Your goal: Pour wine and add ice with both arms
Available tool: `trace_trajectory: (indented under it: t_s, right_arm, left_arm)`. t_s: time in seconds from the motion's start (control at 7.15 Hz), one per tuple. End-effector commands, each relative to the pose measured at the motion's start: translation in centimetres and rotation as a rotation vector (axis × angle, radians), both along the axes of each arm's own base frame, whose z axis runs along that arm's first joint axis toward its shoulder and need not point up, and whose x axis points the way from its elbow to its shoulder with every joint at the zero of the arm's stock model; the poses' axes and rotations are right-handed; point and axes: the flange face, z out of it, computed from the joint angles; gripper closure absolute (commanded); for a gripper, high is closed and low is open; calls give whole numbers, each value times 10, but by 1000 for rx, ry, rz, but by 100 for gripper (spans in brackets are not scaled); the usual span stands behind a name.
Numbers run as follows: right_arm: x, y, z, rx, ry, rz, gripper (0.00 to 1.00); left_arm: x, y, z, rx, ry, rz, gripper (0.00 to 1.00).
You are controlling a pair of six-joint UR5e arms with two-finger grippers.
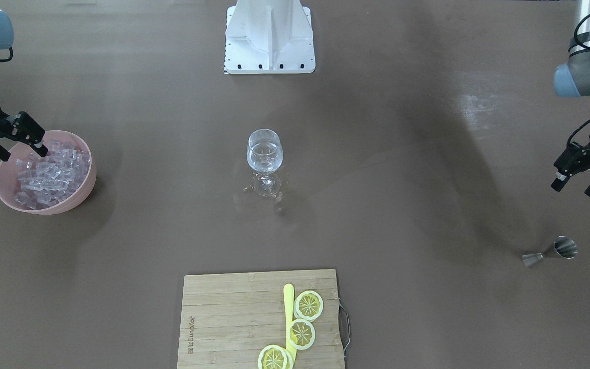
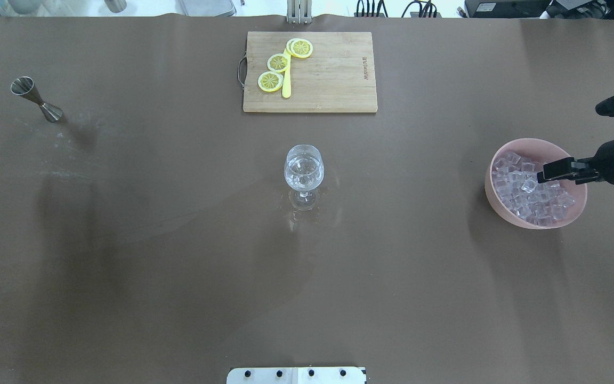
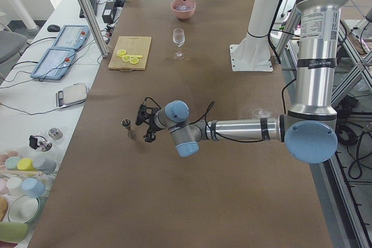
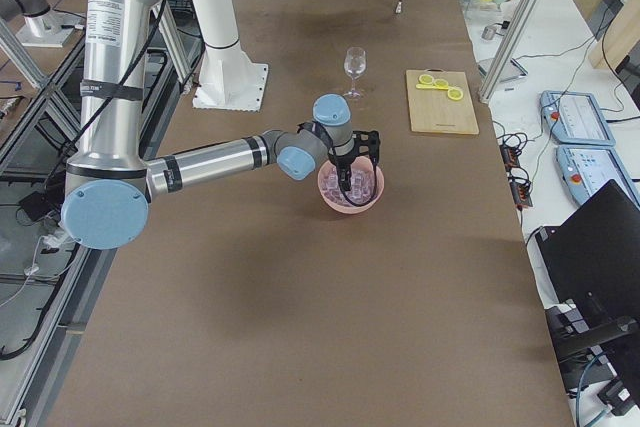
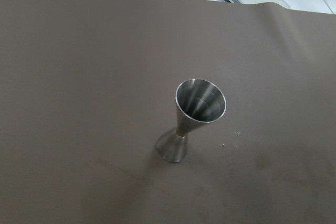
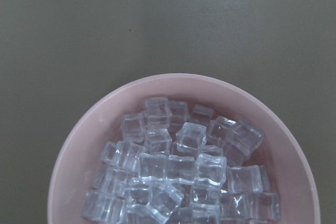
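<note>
1. Far left edge of the overhead frame: left gripper (image 1: pixel 576 185), jaws spread and empty, near the upright jigger (image 2: pixel 36 99). No liquid visible in the jigger cup in the left wrist view; reads as pouring finished.
2. Centre of frame: wine glass (image 2: pixel 304 177), upright, with the wine (image 2: pixel 303 168) inside it. Lies well apart from both grippers.
3. Right of frame: pink bowl (image 2: pixel 515 220), with the ice (image 2: pixel 525 189) heaped inside.
4. Far right of frame: right gripper (image 1: pixel 24 152), jaws spread, pinching nothing, tips over the right-hand part of the pile. Puts the ice directly beneath the jaws and slightly toward frame left. Needs no long-axis alignment, the cubes being roughly equal-sided. Makes the right arm by far the nearer to the ice. Probably calls for a straight descent onto one cube, then a carry toward frame left to the glass.
</note>
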Motion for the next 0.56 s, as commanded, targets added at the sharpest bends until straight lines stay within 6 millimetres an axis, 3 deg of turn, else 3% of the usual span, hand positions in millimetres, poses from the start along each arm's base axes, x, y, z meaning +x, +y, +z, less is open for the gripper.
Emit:
trace_trajectory:
  t_s: [0.0, 0.28, 0.42]
  right_arm:
    - [-22, -6, 5, -10, 7, -31, 21]
    - [-33, -19, -8, -28, 17, -32, 32]
    - [-36, -17, -2, -42, 34, -36, 32]
  left_arm:
    - [0, -1, -2, 2, 3, 3, 1]
    - [1, -1, -2, 1, 2, 3, 1]
    - [0, -1, -2, 2, 3, 2, 1]
